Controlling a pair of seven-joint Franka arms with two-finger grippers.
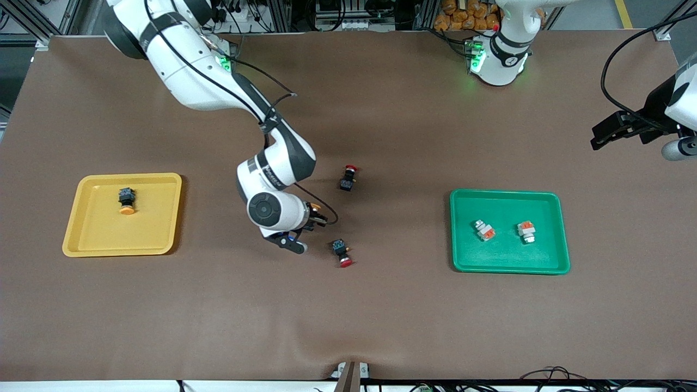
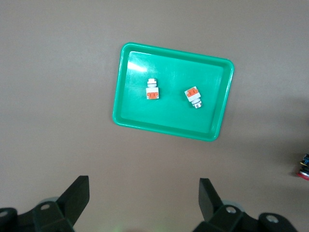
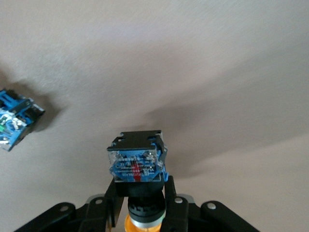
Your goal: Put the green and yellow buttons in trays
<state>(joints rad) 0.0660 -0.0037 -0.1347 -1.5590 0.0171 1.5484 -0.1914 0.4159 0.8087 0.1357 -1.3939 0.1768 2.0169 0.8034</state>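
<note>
Two white-and-orange switches (image 1: 484, 230) (image 1: 526, 231) lie in the green tray (image 1: 561, 231). One yellow-capped button (image 1: 126, 200) lies in the yellow tray (image 1: 163, 218); another (image 3: 138, 166) is gripped, lifted.

Two red-capped pushbuttons (image 1: 348, 177) (image 1: 341, 252), brown table (image 1: 381, 316)

Green tray (image 1: 509, 265), yellow tray (image 1: 87, 247), seemingly red-capped pushbutton (image 1: 342, 252).
</note>
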